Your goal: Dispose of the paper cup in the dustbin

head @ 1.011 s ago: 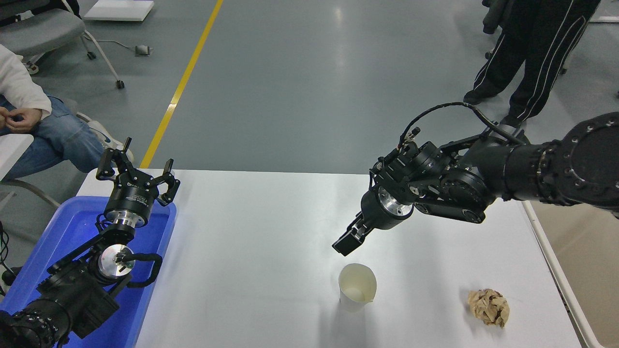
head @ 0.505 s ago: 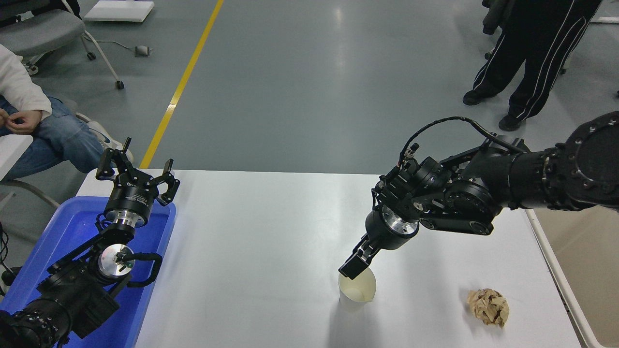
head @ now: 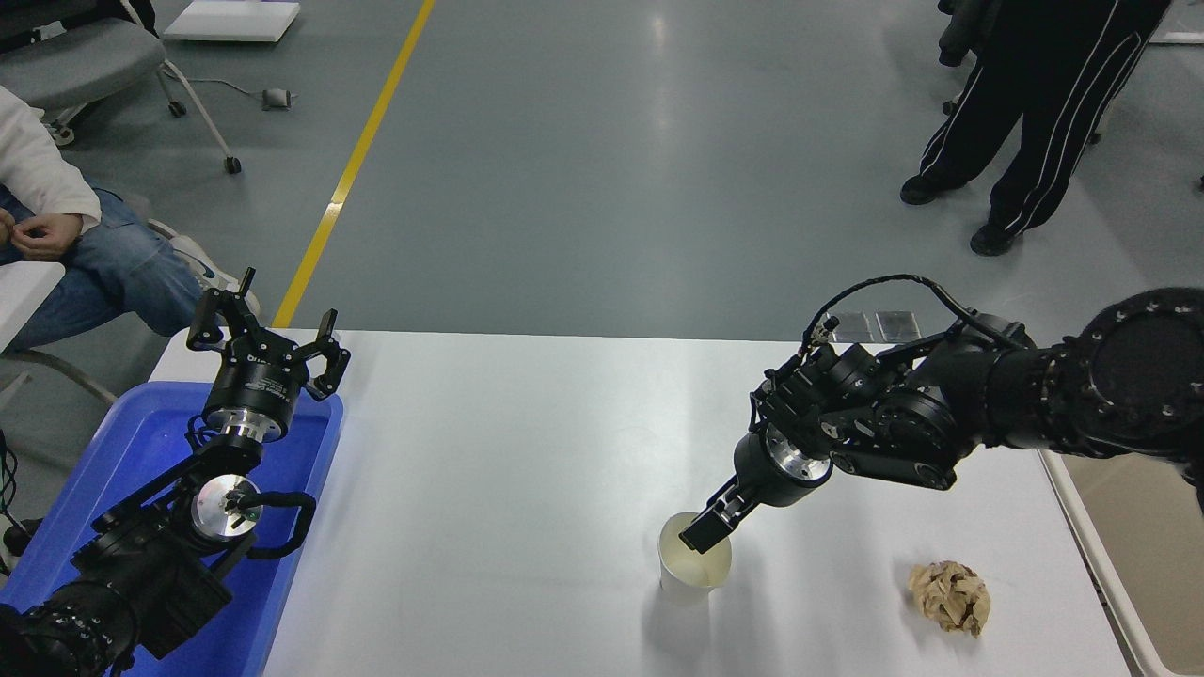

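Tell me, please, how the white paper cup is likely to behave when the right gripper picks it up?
The paper cup looks thin-walled with a rim already out of round, so it would probably flex under a squeeze. Standing upright and apparently empty, it is likely light and easy to tip. The right gripper sits at its rim.

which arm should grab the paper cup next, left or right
Right. The right gripper is already at the paper cup rim, a finger inside. The left gripper is parked over the blue tray, far off.

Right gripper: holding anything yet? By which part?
Cannot tell. The right gripper reaches into the paper cup at its far rim; the cup stands on the table, a closed grip not visible.
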`<state>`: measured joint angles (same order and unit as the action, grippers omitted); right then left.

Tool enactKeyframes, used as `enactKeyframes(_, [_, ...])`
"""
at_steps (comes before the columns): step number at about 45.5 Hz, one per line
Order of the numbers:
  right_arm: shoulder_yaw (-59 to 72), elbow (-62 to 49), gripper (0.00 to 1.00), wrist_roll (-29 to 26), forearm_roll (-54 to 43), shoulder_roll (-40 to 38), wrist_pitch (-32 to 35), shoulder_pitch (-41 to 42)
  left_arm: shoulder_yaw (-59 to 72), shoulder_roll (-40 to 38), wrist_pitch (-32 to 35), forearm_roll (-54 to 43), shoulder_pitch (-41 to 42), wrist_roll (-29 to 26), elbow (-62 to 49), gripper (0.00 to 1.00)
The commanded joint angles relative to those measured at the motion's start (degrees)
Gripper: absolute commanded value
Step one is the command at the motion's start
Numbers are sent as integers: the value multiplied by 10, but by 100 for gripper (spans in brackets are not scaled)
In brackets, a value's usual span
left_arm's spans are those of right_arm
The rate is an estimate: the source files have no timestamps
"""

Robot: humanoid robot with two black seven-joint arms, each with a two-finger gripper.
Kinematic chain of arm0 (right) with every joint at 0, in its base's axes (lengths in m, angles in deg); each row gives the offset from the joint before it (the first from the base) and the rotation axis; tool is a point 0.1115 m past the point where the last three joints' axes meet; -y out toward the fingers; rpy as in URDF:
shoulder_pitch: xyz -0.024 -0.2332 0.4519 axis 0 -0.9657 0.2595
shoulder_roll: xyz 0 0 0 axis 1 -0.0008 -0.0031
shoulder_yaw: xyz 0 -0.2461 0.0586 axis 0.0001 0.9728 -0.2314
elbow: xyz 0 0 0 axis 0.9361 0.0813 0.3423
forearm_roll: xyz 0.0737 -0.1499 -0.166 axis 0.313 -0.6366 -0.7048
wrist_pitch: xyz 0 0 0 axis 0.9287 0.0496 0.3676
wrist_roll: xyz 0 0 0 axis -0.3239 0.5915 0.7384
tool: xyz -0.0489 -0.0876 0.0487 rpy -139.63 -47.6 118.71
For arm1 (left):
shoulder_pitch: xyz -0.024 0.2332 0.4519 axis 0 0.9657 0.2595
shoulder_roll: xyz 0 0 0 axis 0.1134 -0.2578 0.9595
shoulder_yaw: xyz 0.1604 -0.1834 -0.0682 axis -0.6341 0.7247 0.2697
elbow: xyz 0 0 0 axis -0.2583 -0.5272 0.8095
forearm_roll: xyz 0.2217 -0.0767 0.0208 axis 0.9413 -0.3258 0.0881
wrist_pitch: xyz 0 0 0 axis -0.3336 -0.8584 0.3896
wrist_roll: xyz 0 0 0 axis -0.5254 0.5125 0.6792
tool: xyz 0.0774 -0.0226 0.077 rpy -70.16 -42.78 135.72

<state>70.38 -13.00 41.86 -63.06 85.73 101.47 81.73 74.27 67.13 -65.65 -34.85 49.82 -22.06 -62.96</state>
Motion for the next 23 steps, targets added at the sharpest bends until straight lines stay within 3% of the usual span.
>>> enactKeyframes(1, [8,-19,38,16,-6,-2,3,-5,0,0,0,0,0,0,0,100])
enactKeyframes(4, [15,-19,4,43,-12,-1,10,4,0,0,0,0,0,0,0,100])
enactKeyframes(5, [16,-19,0,51,-13,-1,15,5,0,0,0,0,0,0,0,100])
enactKeyframes(10, [9,-25,0,56,-9,-1,49,8,0,0,0,0,0,0,0,100])
enactKeyframes(23, [4,-25,0,58,-6,1,48,16,0,0,0,0,0,0,0,100])
